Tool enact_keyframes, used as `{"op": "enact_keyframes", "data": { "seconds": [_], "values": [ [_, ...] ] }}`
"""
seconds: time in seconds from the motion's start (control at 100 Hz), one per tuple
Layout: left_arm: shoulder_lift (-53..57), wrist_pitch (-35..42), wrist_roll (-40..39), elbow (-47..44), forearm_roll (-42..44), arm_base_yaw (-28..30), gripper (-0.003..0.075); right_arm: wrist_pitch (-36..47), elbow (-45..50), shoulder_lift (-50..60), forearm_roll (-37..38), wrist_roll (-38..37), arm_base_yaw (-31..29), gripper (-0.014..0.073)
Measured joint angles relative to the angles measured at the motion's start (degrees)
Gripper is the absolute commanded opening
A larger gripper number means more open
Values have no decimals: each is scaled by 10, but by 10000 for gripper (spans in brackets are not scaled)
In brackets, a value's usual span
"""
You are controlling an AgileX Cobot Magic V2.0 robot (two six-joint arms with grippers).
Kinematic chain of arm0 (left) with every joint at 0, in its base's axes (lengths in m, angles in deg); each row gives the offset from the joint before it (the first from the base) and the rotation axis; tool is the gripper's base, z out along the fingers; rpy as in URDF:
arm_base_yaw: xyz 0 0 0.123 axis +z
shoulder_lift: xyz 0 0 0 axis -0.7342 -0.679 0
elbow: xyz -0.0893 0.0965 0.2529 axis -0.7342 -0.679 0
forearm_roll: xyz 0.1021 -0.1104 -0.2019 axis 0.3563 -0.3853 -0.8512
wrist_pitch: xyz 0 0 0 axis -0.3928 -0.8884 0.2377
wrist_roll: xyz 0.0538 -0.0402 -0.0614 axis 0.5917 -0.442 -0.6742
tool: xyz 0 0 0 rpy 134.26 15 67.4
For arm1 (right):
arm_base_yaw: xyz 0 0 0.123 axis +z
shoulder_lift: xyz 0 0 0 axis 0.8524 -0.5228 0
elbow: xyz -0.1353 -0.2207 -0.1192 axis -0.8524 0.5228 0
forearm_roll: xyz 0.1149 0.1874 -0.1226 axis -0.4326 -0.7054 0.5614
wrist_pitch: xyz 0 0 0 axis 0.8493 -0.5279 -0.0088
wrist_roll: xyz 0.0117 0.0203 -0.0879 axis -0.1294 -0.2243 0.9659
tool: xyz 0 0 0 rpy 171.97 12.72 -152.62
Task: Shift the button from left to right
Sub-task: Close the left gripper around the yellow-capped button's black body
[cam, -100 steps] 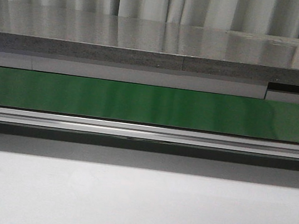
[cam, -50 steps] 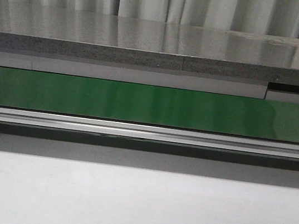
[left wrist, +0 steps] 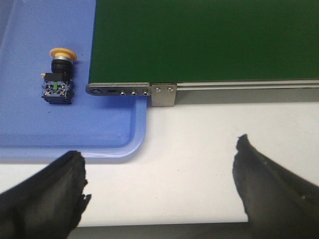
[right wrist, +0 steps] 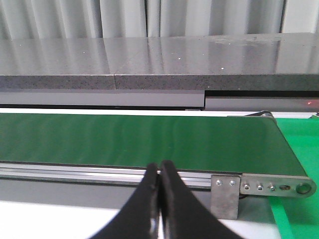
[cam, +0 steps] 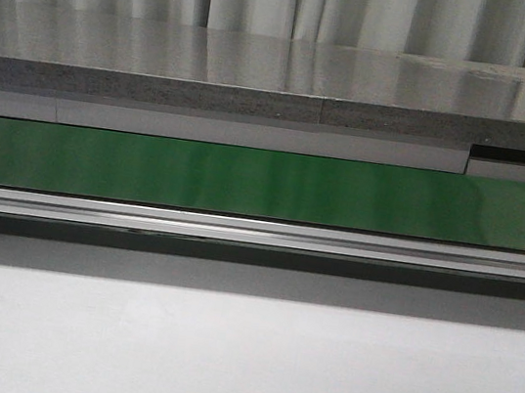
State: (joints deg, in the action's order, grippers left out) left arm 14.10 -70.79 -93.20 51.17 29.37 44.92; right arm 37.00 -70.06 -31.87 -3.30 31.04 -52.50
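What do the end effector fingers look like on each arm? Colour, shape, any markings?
Left end effector: two black, matte fingers, broad and tapering to blunt tips, slightly rough-edged. Right end effector: the same black material, fingers curving to narrow tips. No markings, cables or sleeves visible in either wrist view.

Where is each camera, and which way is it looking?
Front view: looks forward over the white table at the green belt and grey counter; no robot part shows.
Left wrist view: on the left arm, looking down at the button lying on the blue tray by the belt's end; the left claw is wide open.
Right wrist view: on the right arm, facing across the belt to the counter; the right claw is closed and empty.
All three share the green belt.
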Motion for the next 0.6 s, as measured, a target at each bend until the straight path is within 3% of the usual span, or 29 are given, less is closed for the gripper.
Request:
{"op": "enact_keyframes", "data": {
  "seconds": [0.34, 0.6],
  "values": [
    [-68, -9, 0, 80, 34, 3, 599, 0, 0, 0, 0, 0, 0, -89],
    [-205, -4, 2, 188, 46, 89, 599, 0, 0, 0, 0, 0, 0, -89]
  ]
}}
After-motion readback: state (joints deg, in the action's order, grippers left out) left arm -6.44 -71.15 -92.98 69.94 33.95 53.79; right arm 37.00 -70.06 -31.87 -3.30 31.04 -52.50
